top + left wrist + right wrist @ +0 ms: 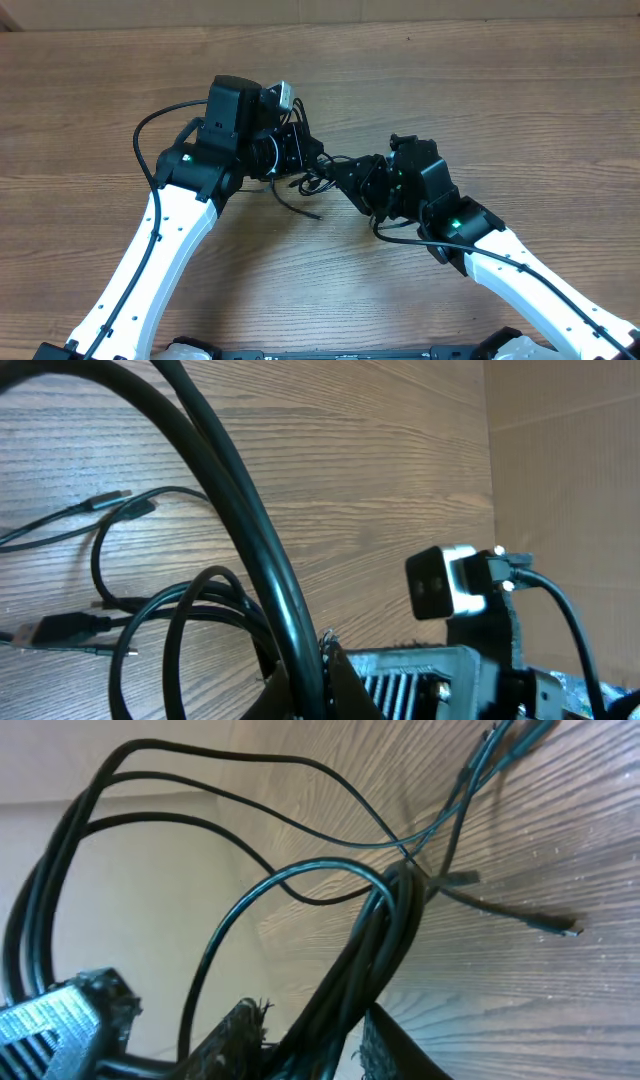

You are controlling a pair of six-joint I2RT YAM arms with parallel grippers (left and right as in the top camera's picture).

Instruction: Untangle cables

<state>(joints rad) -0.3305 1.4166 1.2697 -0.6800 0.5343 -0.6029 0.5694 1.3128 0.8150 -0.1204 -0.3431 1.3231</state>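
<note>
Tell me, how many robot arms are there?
2. The left arm comes in from the bottom left, the right arm from the bottom right; they meet at the cables.

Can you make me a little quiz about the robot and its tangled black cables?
1. True or false: the cables lie in a straight, tidy row.
2. Pick one: what does the table look like? A) wood B) glass C) green cloth
3. Fill in the gap: in the right wrist view, the cable bundle runs between the right gripper's two ____.

Key: 1 false, they loop and cross each other; 2 A; 3 fingers.
</note>
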